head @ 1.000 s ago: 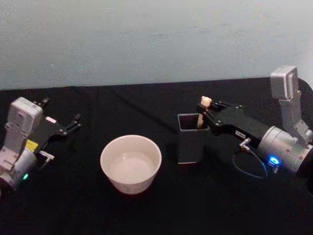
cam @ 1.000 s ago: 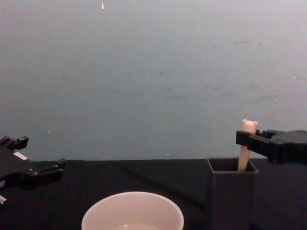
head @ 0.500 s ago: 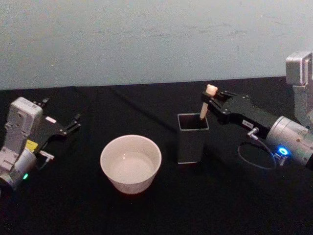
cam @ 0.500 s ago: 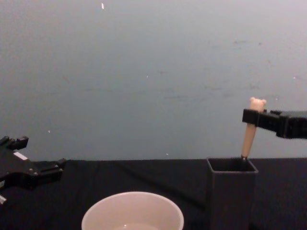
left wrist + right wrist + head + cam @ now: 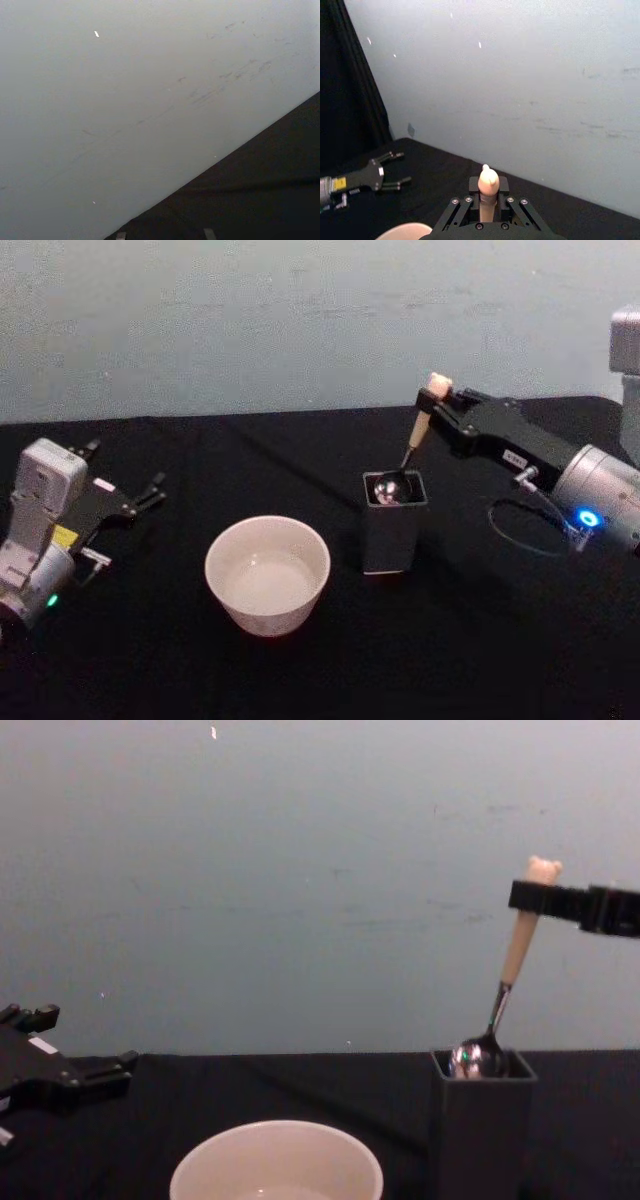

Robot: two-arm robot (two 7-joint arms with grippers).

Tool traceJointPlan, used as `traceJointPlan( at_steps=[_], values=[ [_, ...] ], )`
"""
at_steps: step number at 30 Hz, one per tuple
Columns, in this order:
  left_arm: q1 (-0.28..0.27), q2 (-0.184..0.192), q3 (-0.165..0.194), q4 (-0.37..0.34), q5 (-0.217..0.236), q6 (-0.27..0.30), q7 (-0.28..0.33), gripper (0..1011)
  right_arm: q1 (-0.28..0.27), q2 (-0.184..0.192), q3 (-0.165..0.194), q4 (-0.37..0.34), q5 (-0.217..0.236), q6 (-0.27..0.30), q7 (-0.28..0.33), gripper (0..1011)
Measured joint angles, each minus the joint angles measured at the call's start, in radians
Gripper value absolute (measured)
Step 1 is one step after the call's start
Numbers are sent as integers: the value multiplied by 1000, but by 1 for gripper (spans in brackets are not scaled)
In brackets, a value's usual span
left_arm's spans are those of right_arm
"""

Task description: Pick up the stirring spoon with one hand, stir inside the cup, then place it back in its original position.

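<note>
The right tool [image 5: 437, 400] hangs above the worktop [image 5: 130, 660], toward its right edge and back half. Its flat fingers are pressed onto the beige handle of the spoon [image 5: 413, 443], just under the little bear head. The spoon hangs tilted, with its shiny round bowl at the mouth of the dark grey square holder [image 5: 392, 535]. Whether the bowl touches the rim cannot be told. In the chest view the thin metal shaft slants down from the handle to the bowl, which sits level with the holder's top edge. The cup [image 5: 267, 575] stands near the middle of the worktop, closer to the front edge. It is just beside the holder on its left, not touching it, and pale inside. The left tool [image 5: 153, 492] rests near the left edge with its fingers spread, holding nothing, well apart from the cup.
</note>
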Motion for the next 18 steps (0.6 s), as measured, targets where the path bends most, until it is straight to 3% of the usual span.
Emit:
traceJointPlan(
  at_steps=[9, 18],
  values=[
    [0, 0, 0, 0, 0, 0, 0, 1001, 23, 0, 0, -17, 44, 10, -21, 211],
    [0, 0, 0, 0, 0, 0, 0, 1002, 54, -5, -42, -28, 60, 1, -27, 211]
  ],
)
